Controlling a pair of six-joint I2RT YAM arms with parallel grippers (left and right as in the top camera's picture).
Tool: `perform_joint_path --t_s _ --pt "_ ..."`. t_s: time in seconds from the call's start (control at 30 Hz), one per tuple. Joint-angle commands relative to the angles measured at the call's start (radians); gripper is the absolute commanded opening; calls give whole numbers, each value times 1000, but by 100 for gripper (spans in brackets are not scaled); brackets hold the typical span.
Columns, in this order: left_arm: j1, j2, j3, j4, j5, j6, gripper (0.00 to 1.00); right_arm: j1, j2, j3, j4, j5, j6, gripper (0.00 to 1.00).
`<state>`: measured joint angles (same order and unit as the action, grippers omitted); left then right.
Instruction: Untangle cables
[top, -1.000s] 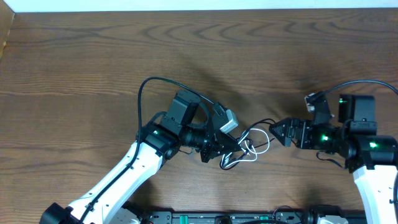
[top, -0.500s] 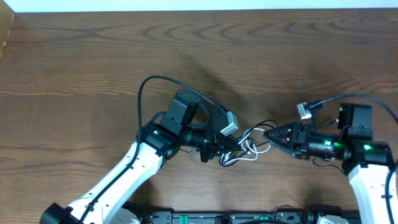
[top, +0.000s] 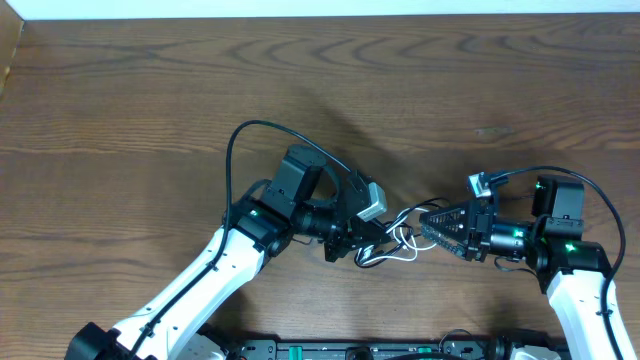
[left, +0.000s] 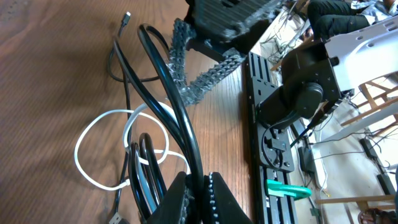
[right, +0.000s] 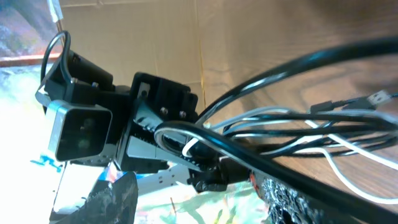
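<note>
The cables (top: 404, 240) hang in a small tangle from my left gripper, above the table's middle front, white loops mixed with black strands. My left gripper (top: 377, 238) is shut on a black cable; in the left wrist view its jaws (left: 200, 196) pinch the black loop (left: 177, 106) beside the white cable (left: 93, 134). My right gripper (top: 424, 224) reaches into the tangle from the right. Its ribbed fingers (left: 211, 74) stand apart with black strands running past them. In the right wrist view a black cable (right: 298, 68) and a white one (right: 348, 168) cross above the lower finger (right: 292, 202).
A black equipment rail (top: 350, 350) runs along the table's front edge, close behind the two arms. The left arm's own thick black cable (top: 240, 140) arches over the wood table (top: 150, 100). A small plug (left: 126, 17) is loose at the tangle's far end.
My right gripper has slid left from beside the tangle into it, and its jaws have narrowed. The left gripper keeps its hold and has barely moved.
</note>
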<state>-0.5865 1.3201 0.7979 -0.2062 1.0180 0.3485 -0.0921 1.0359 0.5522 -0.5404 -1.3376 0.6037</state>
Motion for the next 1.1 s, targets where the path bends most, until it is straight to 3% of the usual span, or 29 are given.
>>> perform_joint_path --t_s 0.0,0.73,0.97,1.07 --pt "-2 7 6 14 10 21 8 31 -3 -4 2 -34 32 63" --pt "-68 7 6 74 11 10 8 202 -4 -4 267 92 309 56" --pt "-68 7 6 69 21 -10 8 237 -4 -4 426 151 423 35" --pt "-68 7 6 70 21 -9 8 238 -3 -4 439 150 433 20"
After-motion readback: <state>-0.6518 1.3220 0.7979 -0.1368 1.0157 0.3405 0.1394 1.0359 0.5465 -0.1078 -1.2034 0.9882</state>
